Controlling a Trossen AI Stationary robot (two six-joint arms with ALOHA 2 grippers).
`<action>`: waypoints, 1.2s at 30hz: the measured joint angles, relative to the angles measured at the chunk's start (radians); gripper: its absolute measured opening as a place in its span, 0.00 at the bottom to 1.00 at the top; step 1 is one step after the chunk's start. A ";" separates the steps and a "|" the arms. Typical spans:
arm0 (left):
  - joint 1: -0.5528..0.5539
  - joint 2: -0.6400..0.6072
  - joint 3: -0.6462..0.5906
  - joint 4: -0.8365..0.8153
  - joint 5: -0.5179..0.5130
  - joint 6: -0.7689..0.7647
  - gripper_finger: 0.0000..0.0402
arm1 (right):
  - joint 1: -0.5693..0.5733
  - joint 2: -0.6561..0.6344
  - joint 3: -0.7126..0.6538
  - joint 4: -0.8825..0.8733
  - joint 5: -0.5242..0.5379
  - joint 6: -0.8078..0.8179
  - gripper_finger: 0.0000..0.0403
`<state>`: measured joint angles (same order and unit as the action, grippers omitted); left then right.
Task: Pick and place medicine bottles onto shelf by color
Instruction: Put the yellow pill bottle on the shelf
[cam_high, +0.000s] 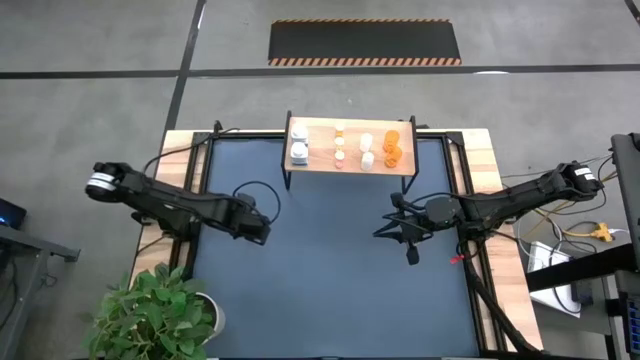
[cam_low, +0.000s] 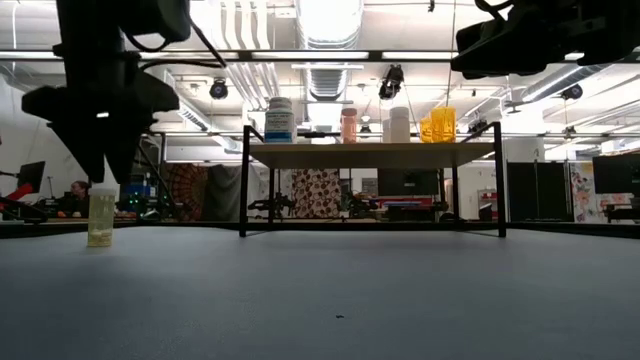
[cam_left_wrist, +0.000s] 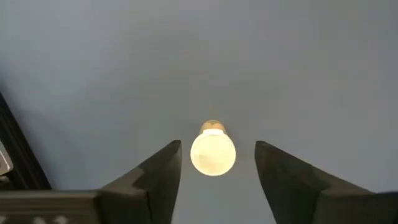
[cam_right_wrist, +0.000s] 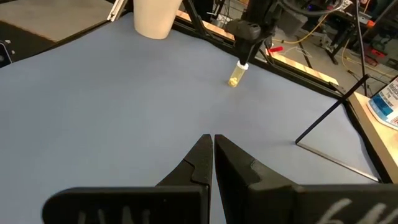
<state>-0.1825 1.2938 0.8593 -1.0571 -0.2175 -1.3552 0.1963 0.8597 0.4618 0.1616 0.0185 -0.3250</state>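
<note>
A tiny yellowish bottle (cam_low: 101, 218) with a white cap (cam_left_wrist: 212, 152) stands upright on the dark blue mat (cam_high: 330, 280), left of centre. My left gripper (cam_left_wrist: 217, 158) points down over it, open, with one finger on either side of the cap and a gap on both sides. In the high view my left gripper (cam_high: 258, 228) hides the bottle. My right gripper (cam_right_wrist: 212, 142) is shut and empty, raised above the mat's right part (cam_high: 385, 232). The light-wood shelf (cam_high: 350, 165) on black legs stands at the far edge and carries white bottles (cam_high: 298, 150) and orange bottles (cam_high: 392, 148).
A potted plant (cam_high: 160, 310) in a white pot (cam_right_wrist: 155, 15) stands at the table's near left corner. Cables run along both wooden side edges (cam_high: 480, 200). Bare mat lies between the two grippers and in front of the shelf legs (cam_low: 243, 180).
</note>
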 joint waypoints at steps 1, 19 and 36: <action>0.000 0.009 0.000 0.000 0.000 0.000 0.48 | 0.000 0.000 0.000 0.000 0.000 0.000 0.02; 0.000 0.087 -0.001 0.001 0.003 0.027 0.45 | 0.000 0.000 0.000 -0.014 0.000 0.028 0.02; 0.000 0.087 0.010 0.001 0.041 0.038 0.26 | 0.000 0.000 0.000 -0.031 0.000 0.045 0.02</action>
<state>-0.1828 1.3811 0.8697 -1.0564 -0.1768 -1.3175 0.1963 0.8600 0.4618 0.1302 0.0185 -0.2798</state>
